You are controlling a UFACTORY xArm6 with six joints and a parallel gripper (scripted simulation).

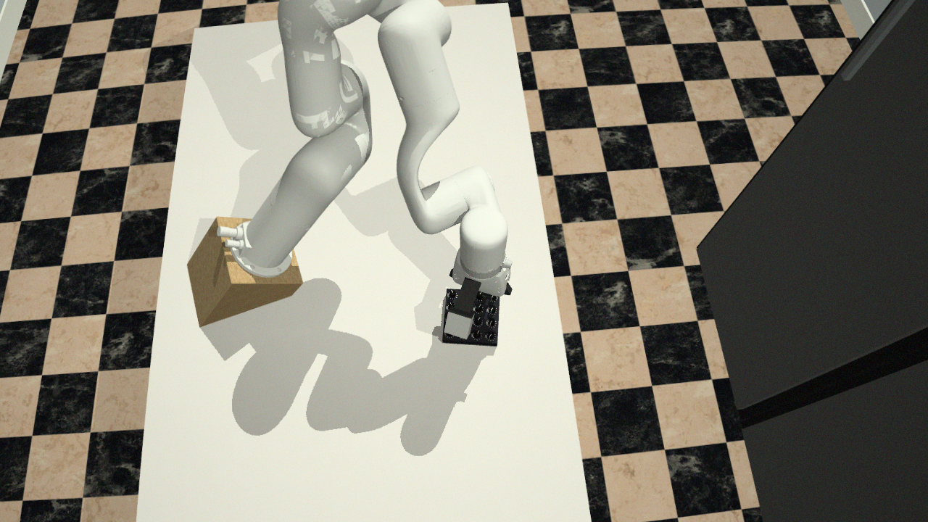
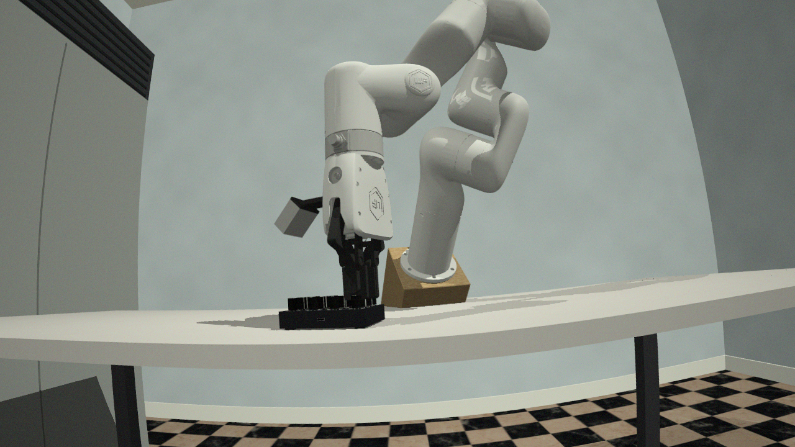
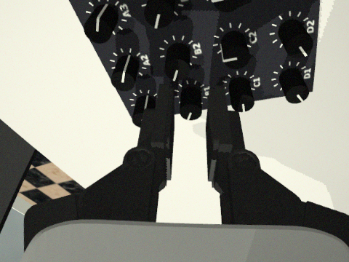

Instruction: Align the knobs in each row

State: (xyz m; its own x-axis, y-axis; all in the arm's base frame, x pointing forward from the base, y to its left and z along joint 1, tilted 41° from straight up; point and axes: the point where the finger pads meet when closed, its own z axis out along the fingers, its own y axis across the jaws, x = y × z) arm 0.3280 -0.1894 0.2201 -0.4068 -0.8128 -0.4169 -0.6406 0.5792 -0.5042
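Knob box (image 1: pixel 488 324) on table (image 1: pixel 363 454); gripper (image 3: pixel 190 116) above its B1 knob (image 3: pixel 190 100).

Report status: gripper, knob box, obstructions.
Gripper open, fingers either side of knob B1, apparently clear of it. Knob box standing on the table. Nothing seen in the way; neighbouring knobs close beside the fingers.
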